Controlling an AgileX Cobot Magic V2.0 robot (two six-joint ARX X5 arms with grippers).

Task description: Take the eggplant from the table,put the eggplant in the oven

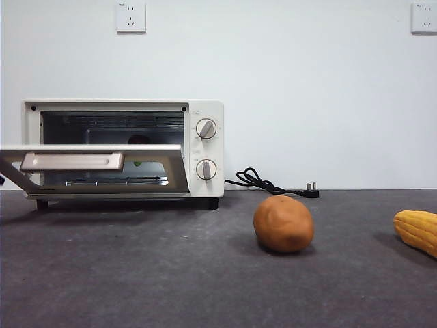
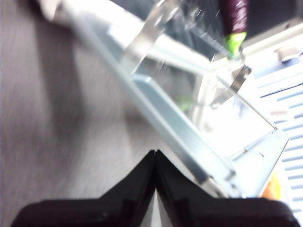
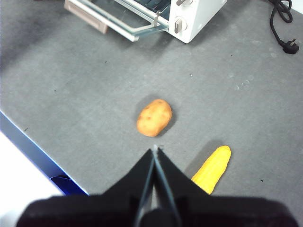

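The eggplant [image 2: 235,14] lies inside the oven [image 1: 208,109] on the wire rack, its green stem end toward the opening. In the front view only a dark bit of the eggplant [image 1: 138,140] and its green stem end show behind the half-lowered glass door [image 1: 95,154]. My left gripper [image 2: 155,153] is shut and empty, close to the door's outer edge, and its picture is blurred. My right gripper [image 3: 155,149] hangs shut and empty high over the table [image 1: 171,273], above the potato. Only a sliver of my left gripper shows at the left edge of the front view.
An orange-brown potato [image 1: 283,223] [image 3: 154,117] sits mid-table. A yellow corn cob [image 1: 417,231] [image 3: 212,169] lies to its right. A black power cord with plug [image 1: 273,184] runs behind, right of the oven. The table's front edge [image 3: 28,146] shows in the right wrist view.
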